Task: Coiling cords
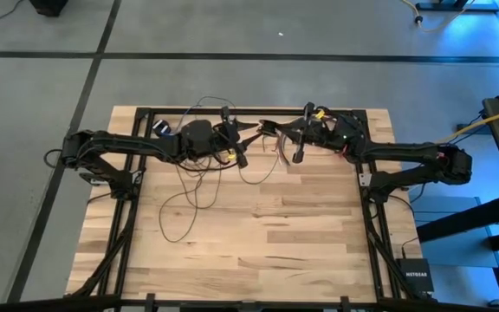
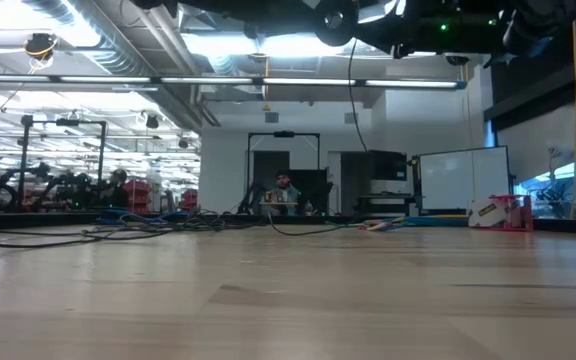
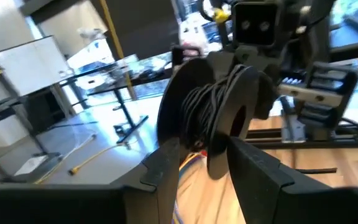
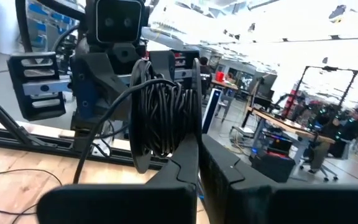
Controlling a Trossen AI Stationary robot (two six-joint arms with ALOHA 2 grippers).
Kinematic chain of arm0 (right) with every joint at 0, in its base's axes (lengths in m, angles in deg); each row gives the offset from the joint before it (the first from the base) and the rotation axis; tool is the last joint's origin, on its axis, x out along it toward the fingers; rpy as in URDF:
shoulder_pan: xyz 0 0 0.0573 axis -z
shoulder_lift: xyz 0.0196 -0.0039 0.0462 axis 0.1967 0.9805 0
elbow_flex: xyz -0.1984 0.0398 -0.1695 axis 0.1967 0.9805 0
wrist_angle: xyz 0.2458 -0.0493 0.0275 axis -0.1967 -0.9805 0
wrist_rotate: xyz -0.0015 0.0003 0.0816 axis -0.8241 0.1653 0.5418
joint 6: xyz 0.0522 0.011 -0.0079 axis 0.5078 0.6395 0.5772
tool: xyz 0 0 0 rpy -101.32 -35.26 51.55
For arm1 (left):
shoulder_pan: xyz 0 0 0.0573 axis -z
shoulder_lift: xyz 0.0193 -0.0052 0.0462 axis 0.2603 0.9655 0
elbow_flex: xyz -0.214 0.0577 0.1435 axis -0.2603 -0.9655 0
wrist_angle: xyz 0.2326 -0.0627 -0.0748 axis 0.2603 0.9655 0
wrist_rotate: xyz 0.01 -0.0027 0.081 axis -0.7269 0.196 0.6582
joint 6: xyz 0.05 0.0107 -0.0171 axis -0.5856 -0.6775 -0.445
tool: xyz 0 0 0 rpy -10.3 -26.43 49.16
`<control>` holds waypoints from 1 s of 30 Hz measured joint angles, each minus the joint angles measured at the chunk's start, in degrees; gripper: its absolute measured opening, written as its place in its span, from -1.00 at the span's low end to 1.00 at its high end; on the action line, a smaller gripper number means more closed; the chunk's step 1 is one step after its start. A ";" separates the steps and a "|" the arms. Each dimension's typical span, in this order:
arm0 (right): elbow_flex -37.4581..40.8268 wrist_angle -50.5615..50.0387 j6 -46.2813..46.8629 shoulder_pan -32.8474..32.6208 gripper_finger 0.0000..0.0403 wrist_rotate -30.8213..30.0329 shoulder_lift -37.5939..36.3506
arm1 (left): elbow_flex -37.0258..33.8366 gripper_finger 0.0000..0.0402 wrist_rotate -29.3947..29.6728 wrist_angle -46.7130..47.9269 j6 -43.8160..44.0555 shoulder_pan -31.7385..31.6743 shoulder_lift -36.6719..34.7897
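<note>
Two robot arms meet above the far edge of the surface (image 1: 258, 225), the left claw (image 3: 202, 163) part open around a spool (image 3: 213, 112) wound with cord (image 1: 199, 186) and the right claw (image 4: 197, 163) shut on one flange, where slack loops trailing below could snag or slip off the spool.

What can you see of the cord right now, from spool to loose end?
The cord is thin, dark and looks like flexible insulated wire. Part of it is wound in a thick bundle on a black spool held up between the two grippers near the table's far edge; the left gripper fingers straddle a flange, and the right gripper is shut on one. The rest trails down in loose, overlapping loops across the wooden table below the left arm.
</note>
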 joint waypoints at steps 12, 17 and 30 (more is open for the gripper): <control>-1.04 3.55 0.14 -0.02 -0.95 0.86 4.46 | 0.00 -0.49 -3.65 0.96 0.01 -0.05 -0.04; -1.04 3.23 0.41 -0.02 -0.95 0.86 4.55 | 0.03 -0.49 -3.82 2.18 0.00 -0.05 -0.04; -1.04 3.24 0.45 -0.04 -0.95 0.87 4.57 | 0.09 -0.49 -4.17 5.09 0.00 0.00 -0.04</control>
